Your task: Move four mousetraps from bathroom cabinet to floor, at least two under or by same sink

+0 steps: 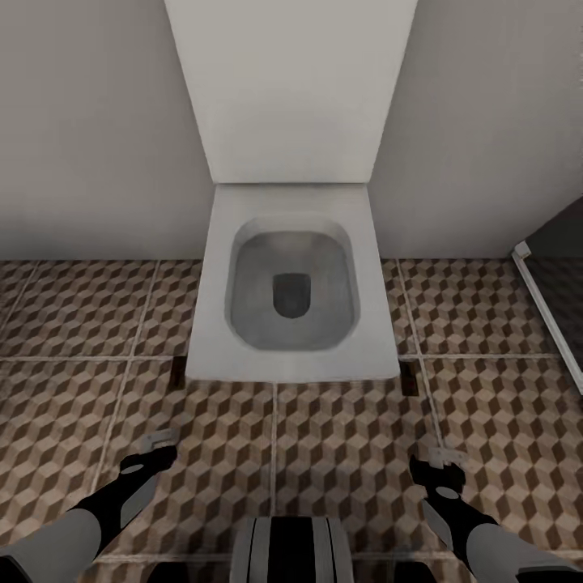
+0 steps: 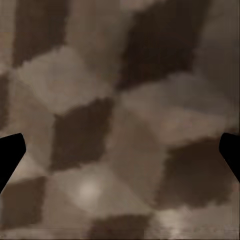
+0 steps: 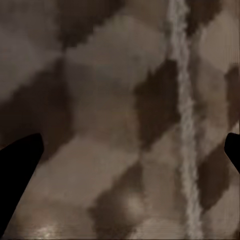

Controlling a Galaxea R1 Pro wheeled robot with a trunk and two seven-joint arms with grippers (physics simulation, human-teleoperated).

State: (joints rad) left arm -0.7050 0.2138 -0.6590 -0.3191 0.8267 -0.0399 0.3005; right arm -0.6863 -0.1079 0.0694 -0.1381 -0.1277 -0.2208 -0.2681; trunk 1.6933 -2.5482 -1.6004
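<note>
I'm facing toilet [image 1: 291, 283] on bathroom floor [image 1: 81, 405]. Left gripper [image 1: 158, 452] & right gripper [image 1: 437, 470] both spread, empty. Two mousetraps already placed here, I reckon.

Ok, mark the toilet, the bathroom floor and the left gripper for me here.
toilet [image 1: 212, 324]: head view, on the white rim left of the bowl.
bathroom floor [image 1: 340, 437]: head view, on a bare cube-pattern tile before the toilet.
left gripper [image 1: 159, 451]: head view, between its fingertips.
</note>
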